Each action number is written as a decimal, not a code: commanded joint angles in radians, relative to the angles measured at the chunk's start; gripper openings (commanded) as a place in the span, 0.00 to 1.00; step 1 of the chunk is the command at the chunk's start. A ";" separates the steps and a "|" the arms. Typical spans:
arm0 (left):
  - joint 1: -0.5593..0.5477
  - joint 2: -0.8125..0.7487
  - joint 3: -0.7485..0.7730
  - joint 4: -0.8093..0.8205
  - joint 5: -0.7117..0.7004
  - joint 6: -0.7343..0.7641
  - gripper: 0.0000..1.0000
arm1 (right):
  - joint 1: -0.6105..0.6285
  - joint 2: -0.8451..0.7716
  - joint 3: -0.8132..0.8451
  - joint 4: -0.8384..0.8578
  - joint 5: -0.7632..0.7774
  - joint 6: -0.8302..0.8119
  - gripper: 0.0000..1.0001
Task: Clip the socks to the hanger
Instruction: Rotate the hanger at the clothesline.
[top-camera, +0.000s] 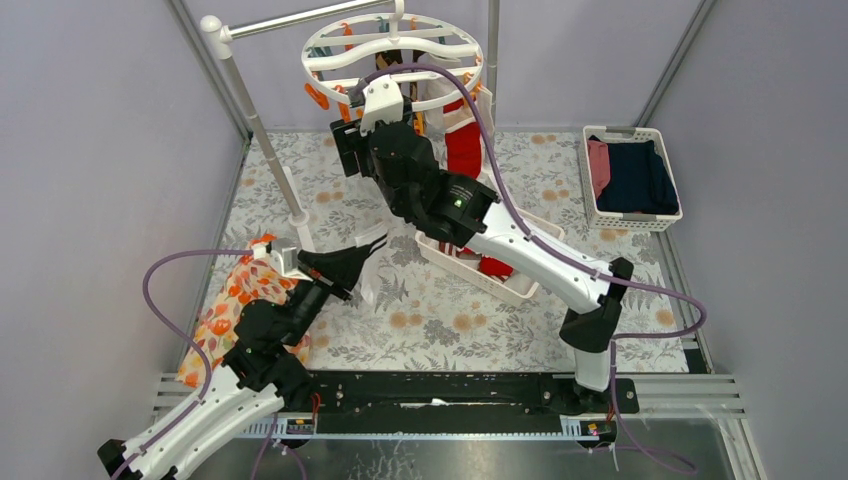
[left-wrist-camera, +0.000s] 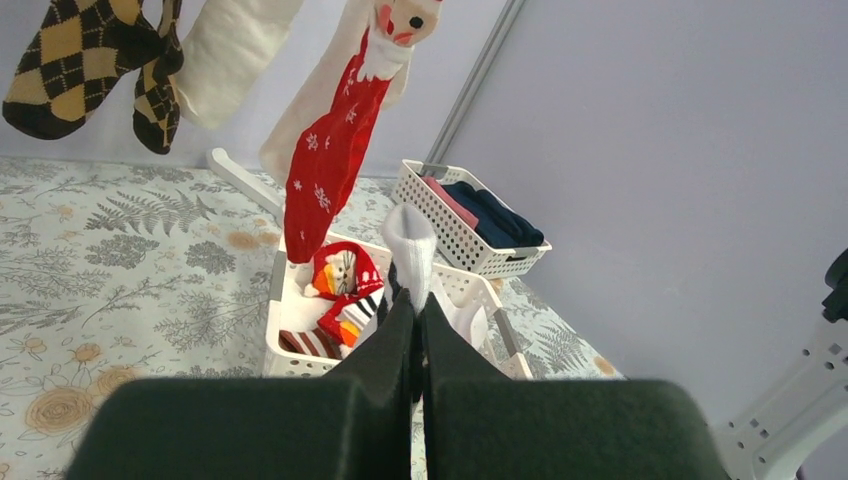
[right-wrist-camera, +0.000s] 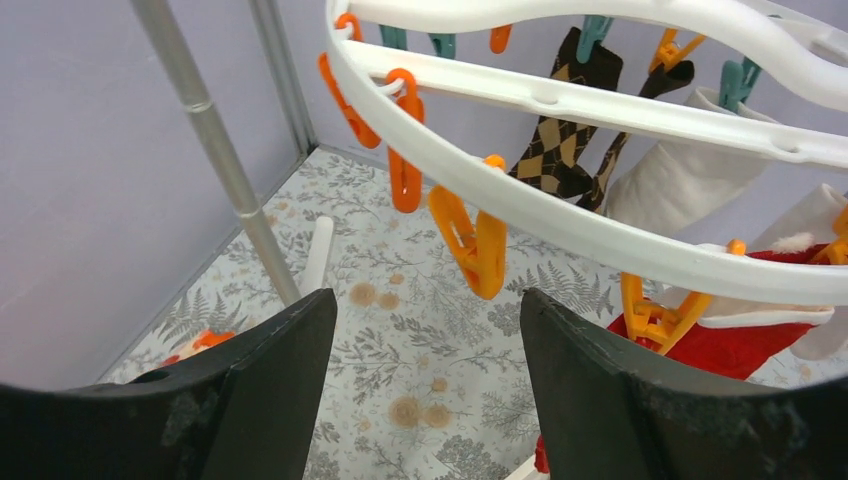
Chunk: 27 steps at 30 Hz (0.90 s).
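The round white hanger (top-camera: 392, 45) hangs at the back with argyle socks (right-wrist-camera: 555, 140), a white sock (right-wrist-camera: 680, 180) and a red Christmas sock (left-wrist-camera: 330, 170) clipped to it. My right gripper (right-wrist-camera: 428, 300) is open just below the ring (right-wrist-camera: 560, 215). An orange clip (right-wrist-camera: 478, 240) dangles just above the gap between its fingers, touching neither. My left gripper (left-wrist-camera: 415, 300) is shut on a white sock (left-wrist-camera: 410, 245), held above the floral table. More socks (left-wrist-camera: 345, 275) lie in the white basket (top-camera: 505, 292) at mid-table.
A slatted basket (top-camera: 632, 217) with navy and pink clothes stands at the back right. An orange floral cloth (top-camera: 235, 300) lies at the left under my left arm. The grey pole (top-camera: 265, 150) rises at the back left, close to the ring.
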 joint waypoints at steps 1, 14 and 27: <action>0.007 -0.014 0.006 -0.027 0.030 0.026 0.00 | -0.022 0.047 0.056 0.048 0.086 0.014 0.73; 0.007 -0.033 -0.012 -0.053 0.024 0.046 0.00 | -0.062 0.152 0.167 0.080 0.090 -0.061 0.67; 0.008 -0.050 -0.019 -0.051 0.025 0.042 0.00 | -0.061 0.178 0.195 0.126 0.112 -0.101 0.59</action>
